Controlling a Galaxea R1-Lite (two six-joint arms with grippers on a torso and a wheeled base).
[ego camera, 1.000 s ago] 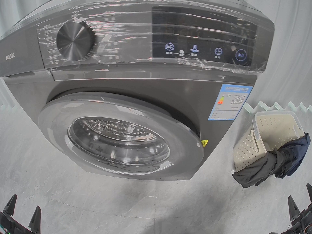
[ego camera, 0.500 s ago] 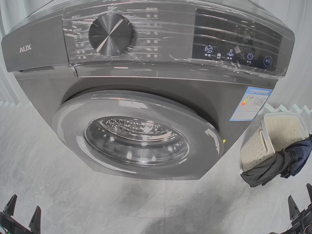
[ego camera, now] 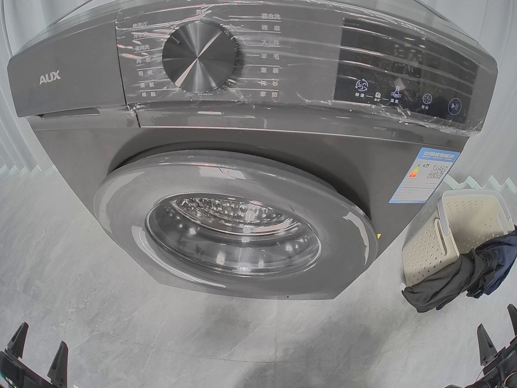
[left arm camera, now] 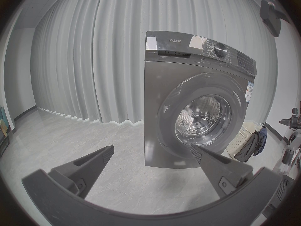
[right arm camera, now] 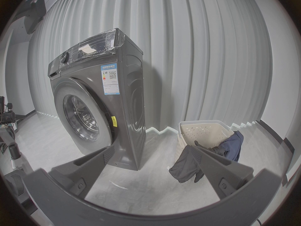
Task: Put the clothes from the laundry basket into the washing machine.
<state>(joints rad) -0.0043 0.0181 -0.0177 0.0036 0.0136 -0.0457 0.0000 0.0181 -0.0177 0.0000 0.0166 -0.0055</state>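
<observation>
Pleated white curtains (right arm camera: 203,47) back a grey tiled floor (ego camera: 161,324). On it stands the washing machine (ego camera: 258,136), its round door (ego camera: 237,233) closed over the drum. Just beside it, on the robot's right, 2 dark clothes (ego camera: 458,281) drape over the laundry basket (ego camera: 474,216) rim. Low in front, the left gripper (left arm camera: 151,146) and the right gripper (right arm camera: 151,148) both have fingers spread, holding nothing.

pale grey marble-look tile floor (ego camera: 161,319), big grey washing machine (ego camera: 258,136) standing on it, door shut, cream laundry basket (ego camera: 474,216) just right of it, dark clothes (ego camera: 447,284) flopped over the near rim down to the tiles, pleated curtain (right arm camera: 203,63) meeting the floor at the far side
</observation>
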